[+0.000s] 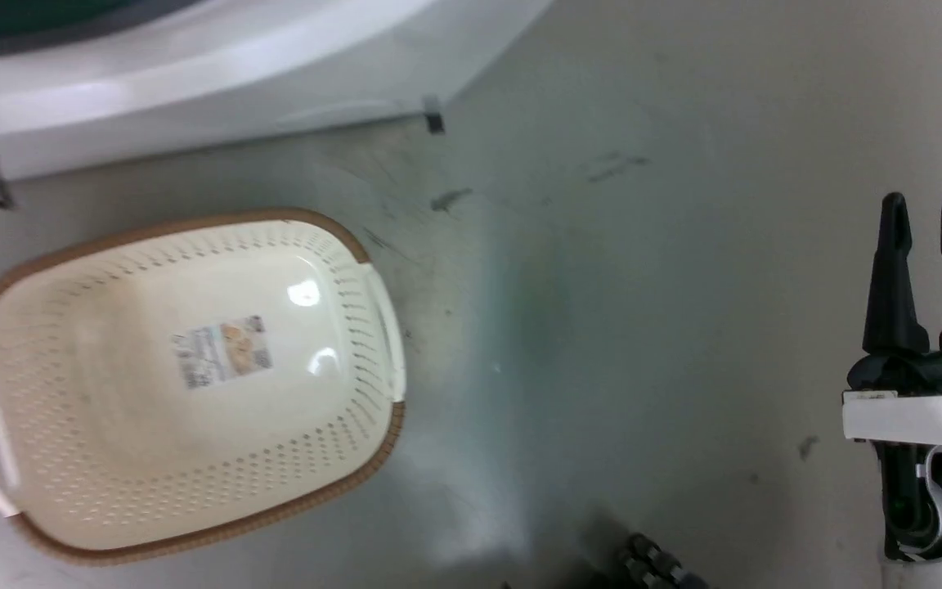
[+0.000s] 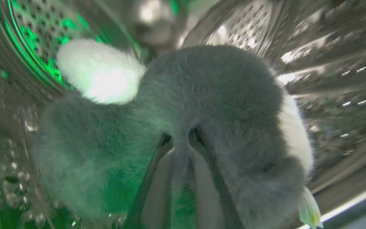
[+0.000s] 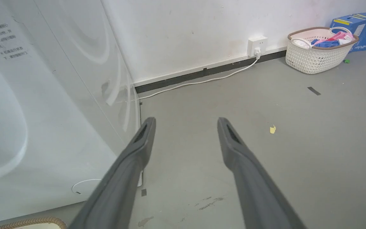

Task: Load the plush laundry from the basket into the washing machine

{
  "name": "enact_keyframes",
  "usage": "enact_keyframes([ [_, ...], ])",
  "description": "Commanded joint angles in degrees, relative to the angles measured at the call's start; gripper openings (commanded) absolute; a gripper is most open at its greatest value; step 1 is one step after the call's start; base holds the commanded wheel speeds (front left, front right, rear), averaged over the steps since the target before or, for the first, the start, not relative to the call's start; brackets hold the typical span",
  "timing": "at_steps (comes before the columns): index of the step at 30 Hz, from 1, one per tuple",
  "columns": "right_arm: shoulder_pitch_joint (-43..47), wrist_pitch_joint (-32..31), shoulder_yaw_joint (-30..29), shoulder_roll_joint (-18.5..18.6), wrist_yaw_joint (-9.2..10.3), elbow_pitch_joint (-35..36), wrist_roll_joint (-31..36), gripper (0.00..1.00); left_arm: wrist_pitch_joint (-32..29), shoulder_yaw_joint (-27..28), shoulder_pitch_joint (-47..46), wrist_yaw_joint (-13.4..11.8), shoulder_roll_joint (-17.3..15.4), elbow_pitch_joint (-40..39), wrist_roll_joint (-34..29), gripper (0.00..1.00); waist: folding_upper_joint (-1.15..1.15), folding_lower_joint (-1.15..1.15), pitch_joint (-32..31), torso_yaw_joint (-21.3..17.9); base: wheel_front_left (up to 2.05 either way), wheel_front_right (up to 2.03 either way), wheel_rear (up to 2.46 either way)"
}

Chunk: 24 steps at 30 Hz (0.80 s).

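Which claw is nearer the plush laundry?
Left. The left claw pinches the fluffy grey-and-white plush inside the perforated steel drum; the right claw sits open over grey floor outside.

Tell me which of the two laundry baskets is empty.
The cream basket by the washing machine: only a label sticker lies in it. The white basket by the wall, beside the blue boxes, holds pink and blue clothes.

Left gripper (image 2: 181,136) tips buried in plush laundry (image 2: 211,92); label (image 1: 222,350) in basket (image 1: 193,226) unreadable.
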<state>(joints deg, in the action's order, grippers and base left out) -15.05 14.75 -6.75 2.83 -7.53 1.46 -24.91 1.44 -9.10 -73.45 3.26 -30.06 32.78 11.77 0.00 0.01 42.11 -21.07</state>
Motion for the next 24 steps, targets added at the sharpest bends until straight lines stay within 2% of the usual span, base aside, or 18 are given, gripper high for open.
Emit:
enact_keyframes([
  [1,-1.0,0.25,0.11,0.05,0.04,0.35,-0.44,1.0,-0.34,-0.17,-1.53,0.34,-0.66,0.95,-0.43,0.0,0.0,-0.01,2.87,-2.62,0.0,0.0,0.0],
  [3,-1.48,0.25,0.36,0.05,0.04,0.49,-1.21,1.0,-2.09,-0.77,-5.2,0.76,-2.18,6.45,-1.2,0.0,0.0,-0.01,3.91,-3.24,0.0,0.0,0.0],
  [7,-1.57,0.25,0.4,0.05,0.04,0.2,-1.67,1.0,-2.69,-2.11,-6.81,1.43,-2.86,10.82,-2.02,0.0,0.0,-0.01,4.23,-3.31,0.0,0.0,0.0],
  [13,-1.62,0.25,-0.04,0.05,0.04,-0.63,-1.68,1.0,0.11,-3.93,-7.74,2.3,-1.68,15.77,-2.01,0.0,0.0,-0.01,2.95,-2.15,0.0,0.0,0.0],
  [14,-1.62,0.25,-0.25,0.05,0.04,-0.68,-1.61,1.0,0.9,-3.93,-7.76,2.23,-1.41,16.39,-1.85,0.18,0.0,-0.01,2.46,-1.93,0.0,0.0,0.0],
  [15,-1.55,0.25,-0.58,0.05,0.04,-0.81,-1.46,1.0,1.67,-3.99,-7.59,2.21,-1.03,17.07,-1.68,1.0,0.0,-0.01,1.78,-1.61,0.0,0.0,0.0],
  [24,-0.03,0.25,-2.67,0.05,0.04,-0.82,2.82,1.0,10.32,-4.47,-0.75,2.59,3.01,22.32,0.71,1.0,0.0,-0.01,-8.19,2.73,0.0,0.0,0.0],
])
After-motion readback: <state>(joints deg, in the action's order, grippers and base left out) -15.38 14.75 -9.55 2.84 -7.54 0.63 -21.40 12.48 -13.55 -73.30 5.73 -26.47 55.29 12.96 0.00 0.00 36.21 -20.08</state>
